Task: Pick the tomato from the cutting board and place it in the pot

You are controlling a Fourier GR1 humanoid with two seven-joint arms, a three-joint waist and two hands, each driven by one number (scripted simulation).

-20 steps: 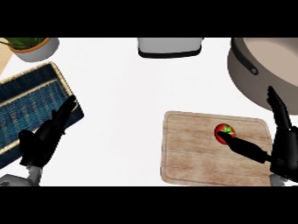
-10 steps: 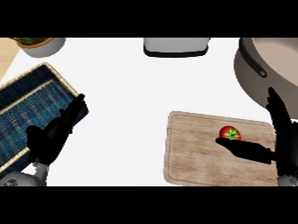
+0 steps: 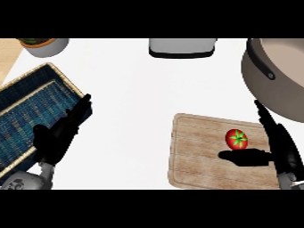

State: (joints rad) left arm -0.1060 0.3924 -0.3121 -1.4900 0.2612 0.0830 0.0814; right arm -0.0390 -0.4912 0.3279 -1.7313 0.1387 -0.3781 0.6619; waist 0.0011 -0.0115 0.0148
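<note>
1. The white worktop (image 3: 134, 93) fills the view, with the wooden cutting board (image 3: 200, 156) as its landmark at the lower right.
2. A large beige pot (image 3: 292, 80) with a dark side handle sits beyond the cutting board's far right corner, partly cut off by the view's right edge.
3. A wicker tray (image 3: 22, 120) lined with dark blue weave lies well to the left of the cutting board, set at a slant.
4. The cutting board itself lies flat, its near left corner still in view at the bottom.
5. A white container (image 3: 182, 47) stands on the worktop far beyond the cutting board, at the top of the view.
6. A grey planter (image 3: 46, 46) holding something green sits at the far left, well apart from the cutting board.
7. The left hand (image 3: 59, 133) rests open to the left of the cutting board, beside the tray's edge, fingers straight and holding nothing.
8. The right hand (image 3: 279, 147) stands over the cutting board's right side, fingers straight and spread from the thumb, with nothing in its grasp.
9. The red tomato (image 3: 236, 139), green stem up, rests on the cutting board's right half, between the right hand's thumb and fingers, the thumb tip just beneath it.
</note>
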